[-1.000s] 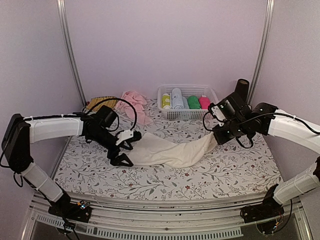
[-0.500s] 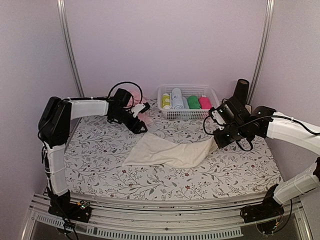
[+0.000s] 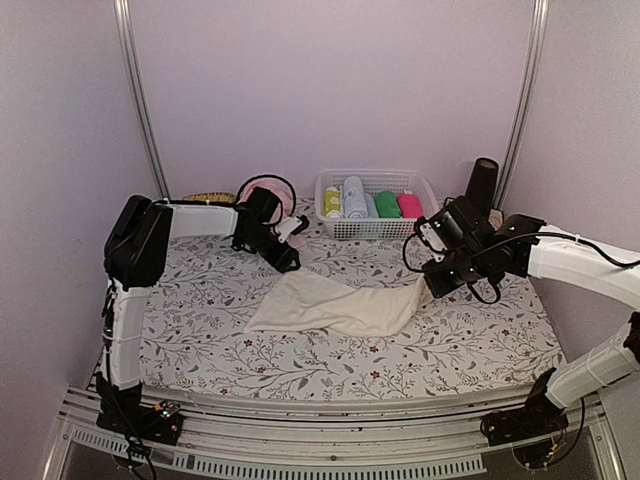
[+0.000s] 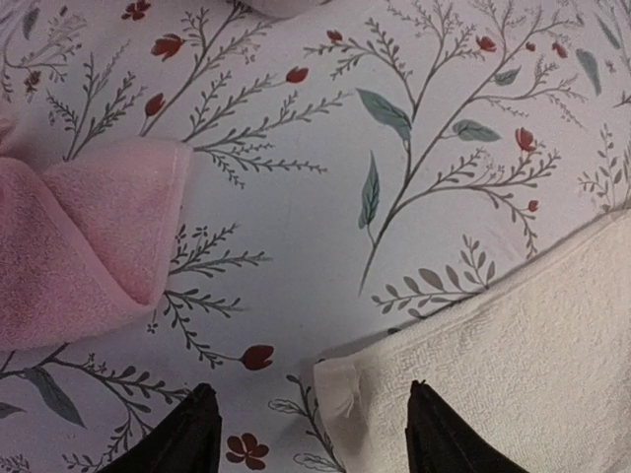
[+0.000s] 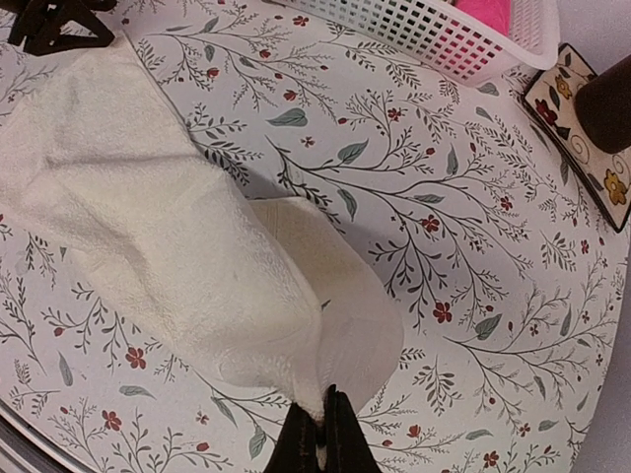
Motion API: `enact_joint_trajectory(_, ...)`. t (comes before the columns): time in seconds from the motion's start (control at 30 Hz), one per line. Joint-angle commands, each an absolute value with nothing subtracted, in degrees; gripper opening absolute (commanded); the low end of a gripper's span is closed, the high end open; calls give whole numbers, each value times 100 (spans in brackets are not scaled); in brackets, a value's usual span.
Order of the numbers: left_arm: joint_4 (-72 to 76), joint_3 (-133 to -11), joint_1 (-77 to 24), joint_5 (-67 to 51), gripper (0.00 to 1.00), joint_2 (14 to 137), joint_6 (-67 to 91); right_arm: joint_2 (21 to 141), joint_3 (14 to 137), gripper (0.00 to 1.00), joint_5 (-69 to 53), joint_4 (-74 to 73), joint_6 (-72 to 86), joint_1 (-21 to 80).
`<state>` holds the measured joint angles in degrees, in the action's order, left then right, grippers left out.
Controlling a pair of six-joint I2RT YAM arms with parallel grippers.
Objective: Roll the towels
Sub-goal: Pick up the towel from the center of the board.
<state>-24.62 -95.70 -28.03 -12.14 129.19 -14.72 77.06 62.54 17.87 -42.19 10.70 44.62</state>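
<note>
Mostly flat, rumpled cream towel

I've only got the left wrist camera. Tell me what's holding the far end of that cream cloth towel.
Observer: The right gripper is shut on a corner of the cream cloth towel, with that end raised.
Operator: Now say where the rest of the pink one sits.
Observer: The pale pink cloth towel lies crumpled at the back left, just behind the left gripper.
Operator: Report what's to the right of it.
Observer: A white plastic mesh basket at the back holds rolled towels.
</note>
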Motion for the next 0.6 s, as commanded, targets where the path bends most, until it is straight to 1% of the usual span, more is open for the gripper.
enact_joint_trajectory(0.0, -2492, -9861, -2830, -1388, 61, 13200, -1444, 7824, 6204, 2, 1885, -4084, 1073, 4491)
enact_joint_trajectory(0.07, -2613, -9913, -2831, -1609, 56, 13252, -1521, 7854, 6209, 2, 1926, -4087, 1055, 4487)
enact_joint_trajectory(0.1, -2674, -9944, -2837, -1673, 55, 13282, -1555, 7864, 6210, 2, 1947, -4090, 1055, 4490)
enact_joint_trajectory(0.27, -2867, -10002, -2836, -1707, 46, 13373, -1648, 7840, 6193, 2, 1978, -4078, 1065, 4495)
enact_joint_trajectory(0.4, -2893, -10022, -2833, -1733, 36, 13435, -1646, 7846, 6195, 2, 1990, -4077, 1055, 4485)
enact_joint_trajectory(0.47, -2939, -10094, -2832, -1724, 25, 13514, -1635, 7844, 6196, 2, 2003, -4074, 1046, 4493)
enact_joint_trajectory(0.57, -2997, -10154, -2822, -1759, 11, 13569, -1600, 7827, 6196, 2, 2038, -4077, 1039, 4488)
